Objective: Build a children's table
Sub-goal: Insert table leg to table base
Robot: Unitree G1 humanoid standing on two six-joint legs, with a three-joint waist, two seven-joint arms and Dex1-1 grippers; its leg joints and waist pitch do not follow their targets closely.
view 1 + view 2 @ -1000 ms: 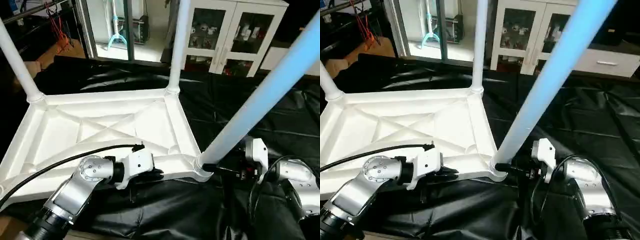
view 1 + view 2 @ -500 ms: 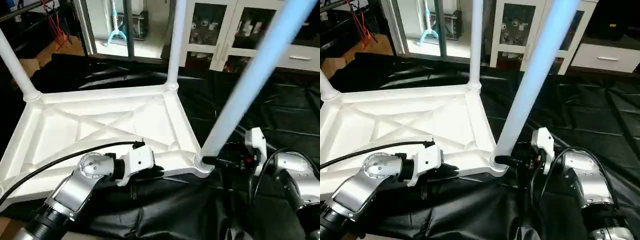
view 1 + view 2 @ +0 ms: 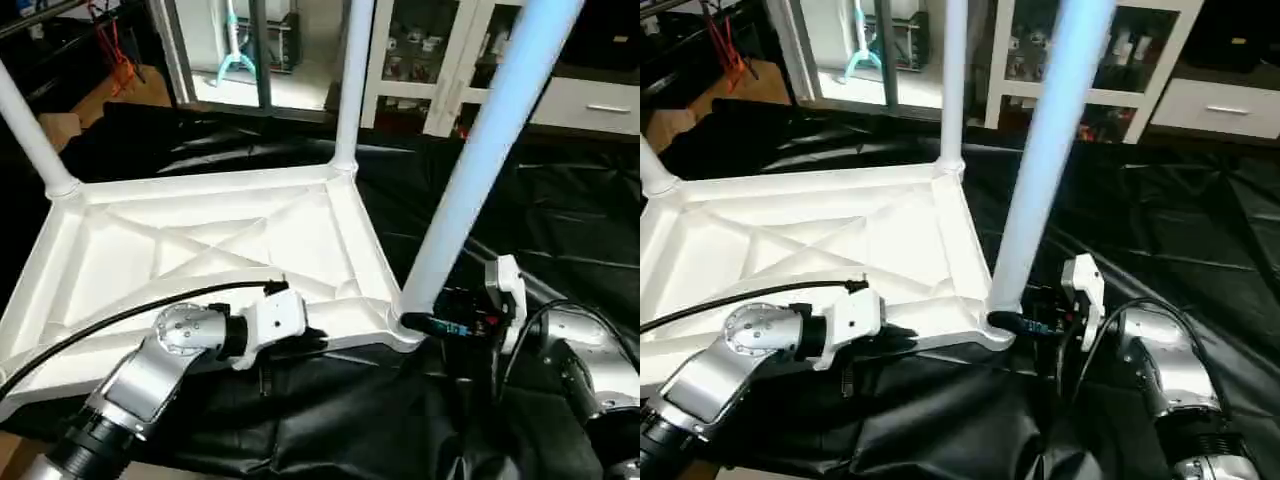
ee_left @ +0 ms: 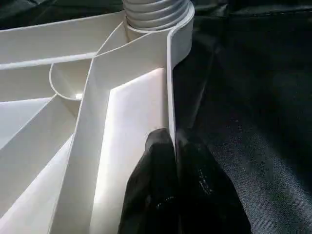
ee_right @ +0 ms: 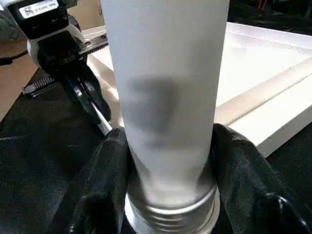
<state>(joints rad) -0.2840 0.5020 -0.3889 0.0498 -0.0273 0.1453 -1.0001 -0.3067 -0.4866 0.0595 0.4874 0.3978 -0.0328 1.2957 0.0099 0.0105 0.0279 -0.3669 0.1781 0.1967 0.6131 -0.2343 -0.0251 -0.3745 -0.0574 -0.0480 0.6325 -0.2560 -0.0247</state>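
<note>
Standing legs-up: white tabletop (image 3: 200, 240) (X-ribbed)

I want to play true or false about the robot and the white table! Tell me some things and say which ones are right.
1. The tabletop lies upside down on a black sheet. True.
2. The right gripper grips a leg near its base. True.
3. The left gripper is wide open. False: it is shut on the tabletop's rim.
4. The table has no legs in yet. False: three legs stand in corner sockets.
5. The held leg is lying flat. False: it stands leaning in its corner socket.
</note>
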